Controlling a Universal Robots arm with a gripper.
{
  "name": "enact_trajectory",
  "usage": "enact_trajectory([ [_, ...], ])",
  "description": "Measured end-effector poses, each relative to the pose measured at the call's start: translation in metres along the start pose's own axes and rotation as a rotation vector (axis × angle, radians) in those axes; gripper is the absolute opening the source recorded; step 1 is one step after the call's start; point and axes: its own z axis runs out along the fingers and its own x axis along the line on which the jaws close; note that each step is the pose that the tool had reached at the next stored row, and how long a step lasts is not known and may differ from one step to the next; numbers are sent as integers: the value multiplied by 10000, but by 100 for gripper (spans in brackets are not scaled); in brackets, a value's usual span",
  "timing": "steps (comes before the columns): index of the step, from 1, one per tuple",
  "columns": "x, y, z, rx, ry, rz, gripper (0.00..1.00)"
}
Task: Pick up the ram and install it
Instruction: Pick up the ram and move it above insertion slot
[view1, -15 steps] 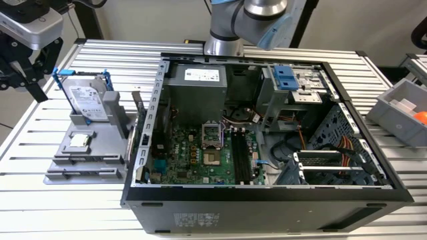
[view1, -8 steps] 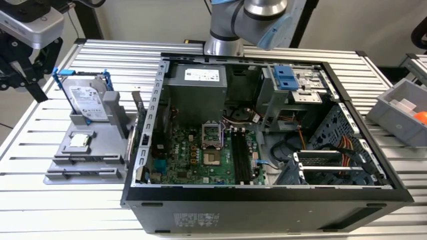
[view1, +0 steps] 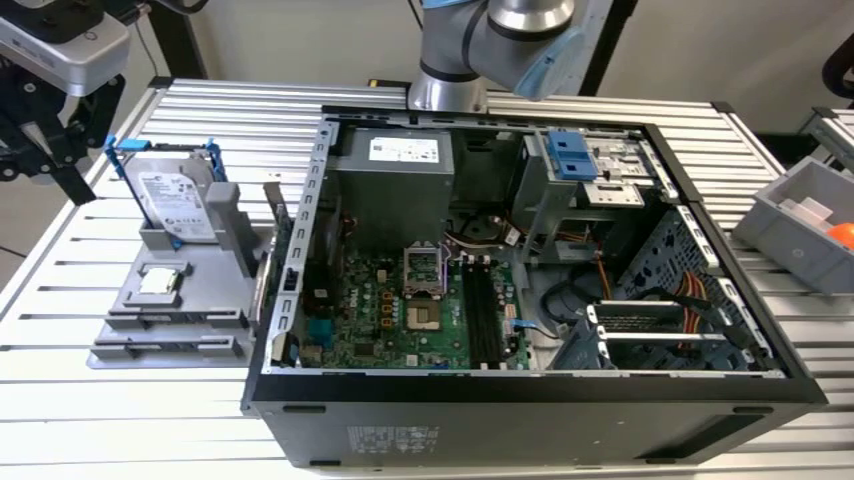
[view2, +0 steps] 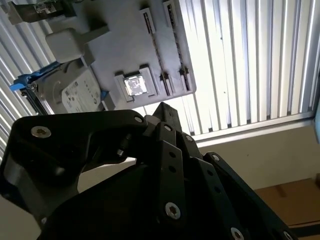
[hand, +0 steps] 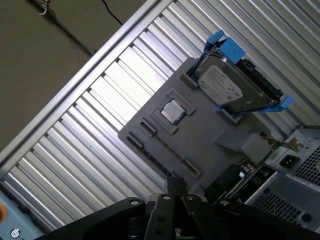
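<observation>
Ribbed metal tabletop (view1: 160, 110) carries the open black computer case (view1: 534, 400), its green motherboard (view1: 400, 320) partly hidden by cables and brackets, with a grey moulded tray (view1: 200, 300) at the case's 9 o'clock. Black claw (hand: 176, 186) in the first wrist view points at the tray, linkage cut off, fingertips together on nothing. On the tray are a silver hard drive (view1: 174, 195) in a blue frame, the ram (view1: 276, 220) in two long, narrow holders at the tray's 6 o'clock rim, thin and hard to make out, and a small square processor chip (view1: 160, 282).

Arm (view1: 447, 88): silver-grey tubing, pale blue joint cap (view1: 554, 55). Gripper (hand: 175, 186): black jointed links with round holes and silver screws (view2: 172, 211).
</observation>
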Motion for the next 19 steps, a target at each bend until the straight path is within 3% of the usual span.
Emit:
enact_trajectory([
  [19,0,0,0,-21,62,-1192,0],
])
